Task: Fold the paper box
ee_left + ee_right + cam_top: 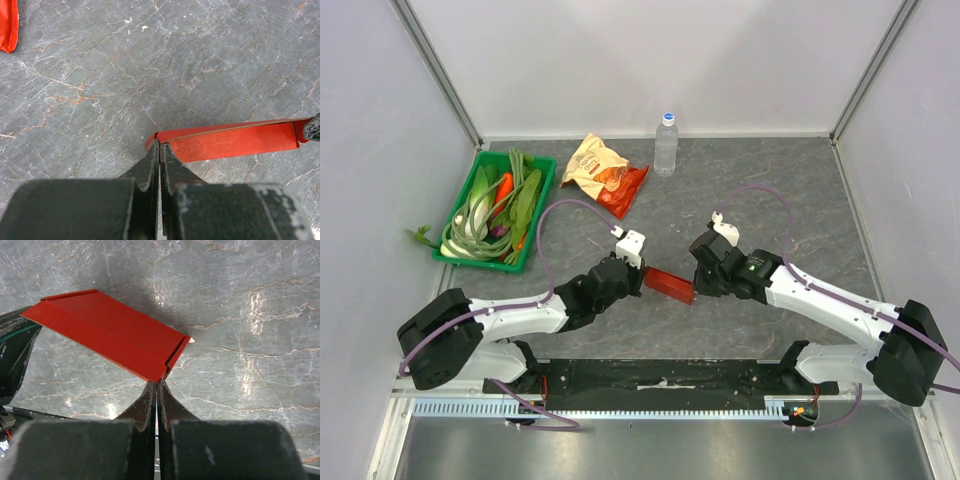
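The paper box (669, 285) is a bright red, partly folded cardboard piece, held between my two grippers just above the grey table. My left gripper (642, 274) is shut on its left end; in the left wrist view the jaws (160, 146) pinch the box (235, 142) at its fold. My right gripper (695, 287) is shut on its right end; in the right wrist view the jaws (158, 383) pinch the near corner of the box (105, 330), which casts a shadow on the table below.
A green tray (475, 262) of vegetables stands at the back left. An orange-and-red snack bag (603, 170) and a clear water bottle (666, 145) are at the back centre. White walls enclose the table on three sides.
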Tool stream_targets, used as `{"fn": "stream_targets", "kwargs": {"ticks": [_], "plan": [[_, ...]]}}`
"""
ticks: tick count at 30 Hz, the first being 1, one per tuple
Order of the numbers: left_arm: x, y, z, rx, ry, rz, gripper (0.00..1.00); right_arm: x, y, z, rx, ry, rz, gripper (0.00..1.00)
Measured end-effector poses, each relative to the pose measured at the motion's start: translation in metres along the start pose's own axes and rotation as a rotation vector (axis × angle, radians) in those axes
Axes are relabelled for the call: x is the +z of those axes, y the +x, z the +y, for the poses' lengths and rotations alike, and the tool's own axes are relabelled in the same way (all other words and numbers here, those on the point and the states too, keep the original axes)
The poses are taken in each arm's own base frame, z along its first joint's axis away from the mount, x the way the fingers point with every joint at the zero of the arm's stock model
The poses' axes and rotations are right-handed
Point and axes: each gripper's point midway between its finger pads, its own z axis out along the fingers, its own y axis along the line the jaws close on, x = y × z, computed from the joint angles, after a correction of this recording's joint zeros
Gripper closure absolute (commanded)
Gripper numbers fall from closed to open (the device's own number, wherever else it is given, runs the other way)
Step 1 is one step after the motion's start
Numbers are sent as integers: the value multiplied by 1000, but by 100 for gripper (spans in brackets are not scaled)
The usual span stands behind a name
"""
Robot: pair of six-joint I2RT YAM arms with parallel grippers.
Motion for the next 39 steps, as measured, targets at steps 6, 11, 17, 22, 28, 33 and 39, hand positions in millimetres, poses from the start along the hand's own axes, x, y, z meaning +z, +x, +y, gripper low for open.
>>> {"fn": "stream_targets", "kwargs": {"ticks": [6,11,17,22,28,33,39], "plan": [[0,0,0,1,-2,-1,98,1,1,0,52,-14,-4,100],[0,0,0,2,-3,-1,98,1,1,-1,55,-11,-8,100],[0,0,-1,-1,-4,-11,98,1,3,-1,-19,8,-43,100],[-1,1,0,-23,-4,-42,98,2,7,0,-110,46,-100,100],[1,1,0,-42,-6,-79,98,4,13,0,-185,87,-165,100],[5,2,0,-57,-15,-113,98,8,13,-3,-194,72,-206,91],[6,1,-1,-74,-22,-135,98,4,17,0,-238,14,-192,56]]}}
